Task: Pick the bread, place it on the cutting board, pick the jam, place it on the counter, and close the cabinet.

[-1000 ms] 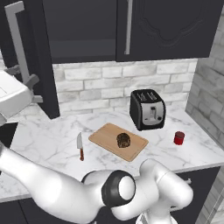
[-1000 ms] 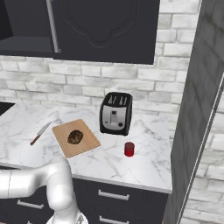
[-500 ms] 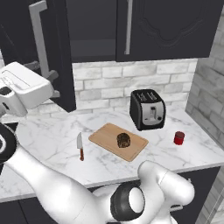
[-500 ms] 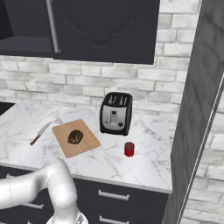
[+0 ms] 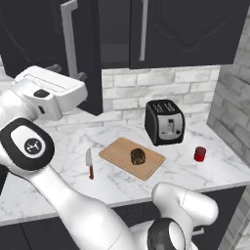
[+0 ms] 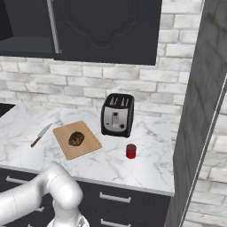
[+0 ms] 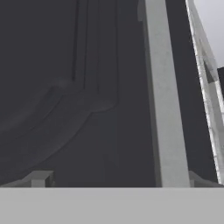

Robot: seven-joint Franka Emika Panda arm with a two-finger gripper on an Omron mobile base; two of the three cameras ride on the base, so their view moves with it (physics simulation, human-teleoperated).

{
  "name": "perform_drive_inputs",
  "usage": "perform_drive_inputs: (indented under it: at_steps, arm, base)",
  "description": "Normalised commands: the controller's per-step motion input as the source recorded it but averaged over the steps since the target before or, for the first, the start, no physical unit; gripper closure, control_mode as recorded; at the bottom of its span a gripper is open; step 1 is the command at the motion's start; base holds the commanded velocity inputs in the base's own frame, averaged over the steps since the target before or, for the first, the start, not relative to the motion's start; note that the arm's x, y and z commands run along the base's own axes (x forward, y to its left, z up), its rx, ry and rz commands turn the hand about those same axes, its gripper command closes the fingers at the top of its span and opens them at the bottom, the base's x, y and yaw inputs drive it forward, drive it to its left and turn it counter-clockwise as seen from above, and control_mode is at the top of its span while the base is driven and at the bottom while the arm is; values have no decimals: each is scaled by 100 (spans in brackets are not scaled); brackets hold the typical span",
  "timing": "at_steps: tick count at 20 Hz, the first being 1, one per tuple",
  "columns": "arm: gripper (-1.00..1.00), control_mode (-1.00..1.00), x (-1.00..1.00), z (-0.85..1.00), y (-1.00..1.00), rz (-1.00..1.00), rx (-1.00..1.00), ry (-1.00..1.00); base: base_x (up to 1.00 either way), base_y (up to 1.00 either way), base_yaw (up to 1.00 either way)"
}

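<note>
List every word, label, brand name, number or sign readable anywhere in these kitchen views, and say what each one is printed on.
No readable text in any view.
Round dark joint cap on the white robot arm: a small white emblem, a mark rather than letters, too small to read.
Black two-slot toaster: pale front panel with controls, no legible lettering.
Small bright red cylindrical jam jar: no label visible.
Dark charcoal wall cabinet door: plain panel, no writing.

I see a black two-slot toaster (image 5: 165,122) standing upright against the grey-white brick wall (image 5: 146,90), a red-handled knife (image 5: 90,163) lying flat well to the toaster's left with its blade pointing back toward the bricks, and dark drawers with silver handles (image 6: 111,198) below the toaster.
</note>
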Motion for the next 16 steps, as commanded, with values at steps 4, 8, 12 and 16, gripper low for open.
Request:
perform_drive_inputs:
  at_steps: [4, 8, 12, 16]
  arm:
    - [-100, -100, 97, 0, -33, 8, 1, 0]
    - [-100, -100, 96, 0, -30, 7, 0, 0]
    - [-100, -100, 85, 0, -26, 6, 0, 0]
    - [-100, -100, 79, 0, -22, 3, 0, 0]
  base:
    - [0, 0, 0]
    - [0, 0, 0]
    - [0, 0, 0]
    - [0, 0, 0]
